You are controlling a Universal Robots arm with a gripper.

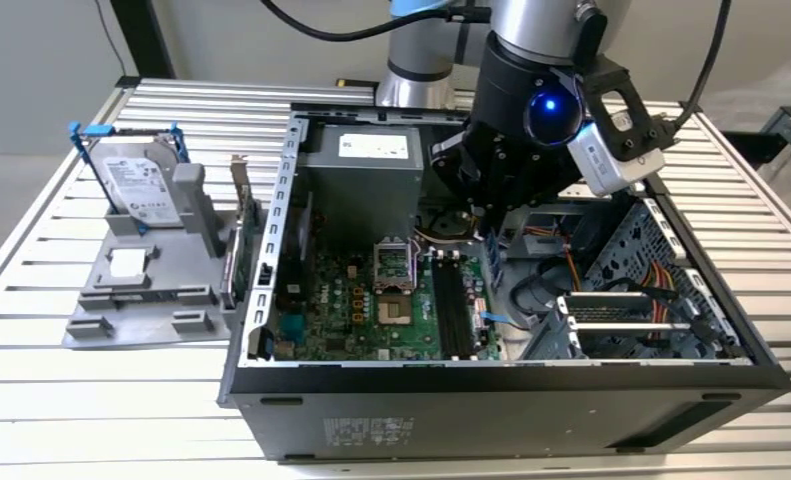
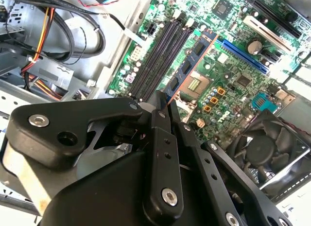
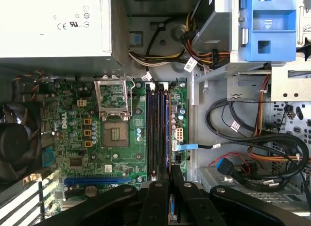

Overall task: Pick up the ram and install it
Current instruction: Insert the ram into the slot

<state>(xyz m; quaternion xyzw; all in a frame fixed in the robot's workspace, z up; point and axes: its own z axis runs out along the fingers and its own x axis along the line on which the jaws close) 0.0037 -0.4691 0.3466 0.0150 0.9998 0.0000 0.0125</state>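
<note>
One slatted metal counter [image 1: 48, 400] carried everything, and the open computer case [image 1: 502, 420] stood on it directly under the claw [image 1: 489, 218]. Left of the claw in the exterior view sat the grey power supply [image 1: 368, 170], bearing a white label [image 1: 372, 146] with small dark print. Well off toward the exterior view's left, a silver hard drive [image 1: 142, 190] with blue clips stood upright in a grey holder [image 1: 135, 290], with a printed label on its face too. Below the claw lay the green motherboard [image 3: 82, 138], with its open processor socket [image 3: 114, 133] and a row of black memory slots [image 3: 155, 133]. The claw's black fingers [image 2: 163, 153] were close together, pinching the ram [image 2: 187, 65] between them. The ram, blue-green with black chips, sat inside the case over the slots, its long edge running along them. Whether it touched one could not be told.
</note>
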